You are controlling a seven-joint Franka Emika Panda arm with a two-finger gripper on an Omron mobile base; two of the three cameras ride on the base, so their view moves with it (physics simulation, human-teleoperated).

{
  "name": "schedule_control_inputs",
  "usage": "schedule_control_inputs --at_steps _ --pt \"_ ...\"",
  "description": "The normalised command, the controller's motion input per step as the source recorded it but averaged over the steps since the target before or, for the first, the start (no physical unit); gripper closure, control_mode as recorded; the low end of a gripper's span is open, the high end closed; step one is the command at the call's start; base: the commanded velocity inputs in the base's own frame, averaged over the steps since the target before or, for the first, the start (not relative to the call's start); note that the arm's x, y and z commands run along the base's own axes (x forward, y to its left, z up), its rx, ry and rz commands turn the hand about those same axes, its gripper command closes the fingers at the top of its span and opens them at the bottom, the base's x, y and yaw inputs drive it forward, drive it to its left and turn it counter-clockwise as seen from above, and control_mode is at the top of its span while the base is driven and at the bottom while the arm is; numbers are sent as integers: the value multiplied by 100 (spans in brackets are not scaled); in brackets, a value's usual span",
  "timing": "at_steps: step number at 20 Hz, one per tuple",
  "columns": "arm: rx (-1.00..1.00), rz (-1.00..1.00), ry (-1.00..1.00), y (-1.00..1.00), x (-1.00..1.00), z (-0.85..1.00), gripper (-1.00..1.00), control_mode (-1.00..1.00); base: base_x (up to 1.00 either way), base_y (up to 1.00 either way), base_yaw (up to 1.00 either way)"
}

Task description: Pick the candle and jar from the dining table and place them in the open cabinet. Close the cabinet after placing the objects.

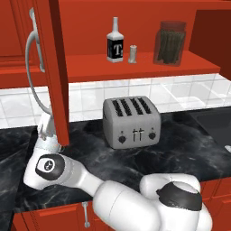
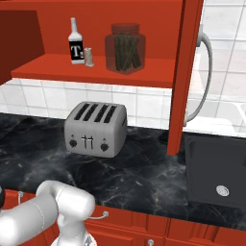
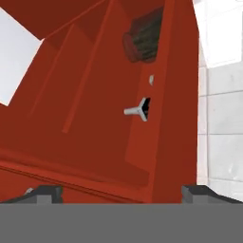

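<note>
Three things stand on your cabinet (image 1: 135, 67) shelf above the toaster (image 1: 131, 121): the bottle (image 1: 115, 43), the candle (image 1: 132, 53) just beside it, and the jar (image 1: 170, 43) of dark sticks farther along. Your tool (image 3: 121, 192) gapes wide, holding nothing, pointed up at the open door (image 1: 54, 67).

On the cabinet (image 1: 135, 67) shelf, the candle (image 1: 132, 54) stands between the bottle (image 1: 115, 43) on its left and the jar (image 1: 170, 43) on its right, just beside the bottle. The toaster (image 1: 131, 122) sits on the counter (image 1: 189, 149) below the shelf. The open door (image 1: 54, 67) hangs left of the toaster.
</note>
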Motion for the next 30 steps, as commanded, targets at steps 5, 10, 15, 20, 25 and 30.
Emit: schedule_control_inputs --at_steps 5,10,15,20,25,30 --pt "8 -1 -4 8 -2 24 -100 -100 0 0 0" --pt "16 -2 -3 5 0 34 -100 -100 0 0 0" --pt "15 0 -11 11 -10 37 -100 -100 0 0 0" --pt "10 0 -15 2 -32 23 -100 -100 0 0 0" --pt "16 0 -20 -4 -32 13 -100 -100 0 0 0" --pt "25 0 -15 -31 -7 22 -100 -100 0 0 0"
